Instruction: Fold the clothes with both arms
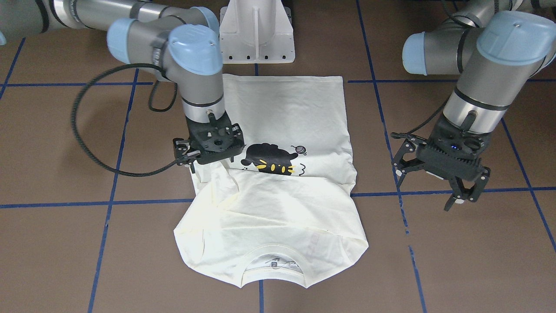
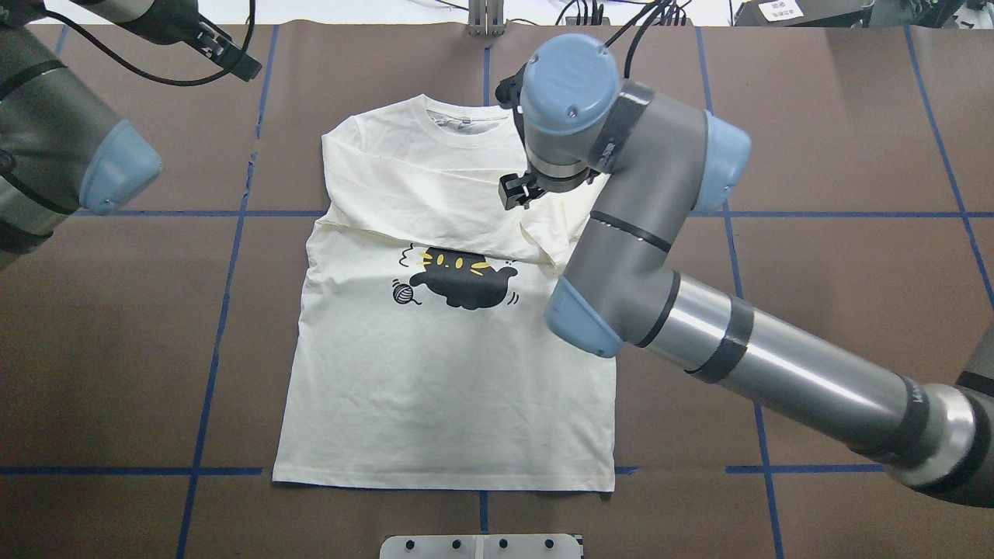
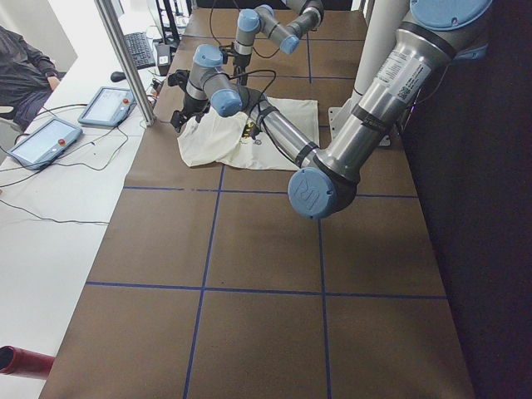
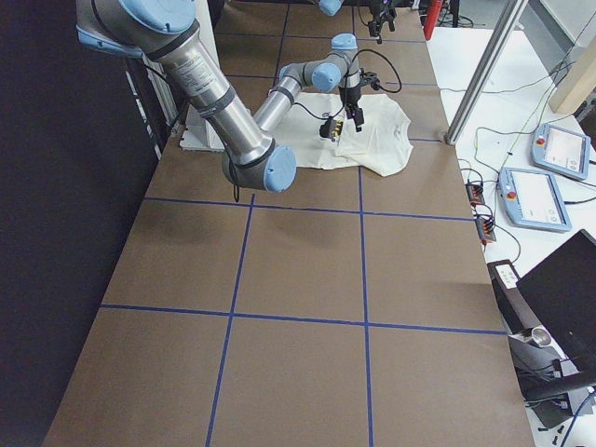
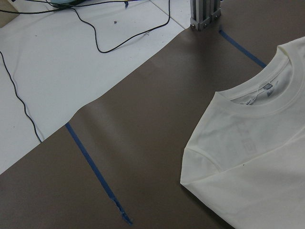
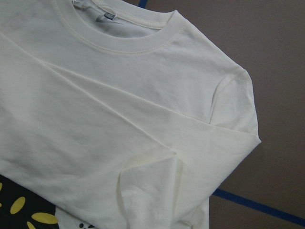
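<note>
The cream-white long-sleeved T-shirt [image 1: 282, 208] lies print side up on the brown table, collar toward the operators' side. A sleeve is folded across the chest and covers the top of the black cat print [image 2: 458, 279]. My right gripper [image 1: 208, 161] is well above the bunched cloth at the shirt's shoulder edge [image 2: 555, 233]. Its jaws look spread, and its tips show below its body. My left gripper [image 1: 423, 189] hangs open above bare table beside the shirt, touching nothing. The left wrist view shows the collar and a shoulder [image 5: 252, 152], and the right wrist view shows the creased sleeve fold [image 6: 157, 167].
A white metal pedestal base [image 1: 256, 30] stands at the robot's side of the table. Blue tape lines [image 1: 108, 202] grid the brown surface. Past the table's far edge are control pendants [image 3: 104, 106], loose cables [image 5: 95, 33] and a seated person [image 3: 21, 75].
</note>
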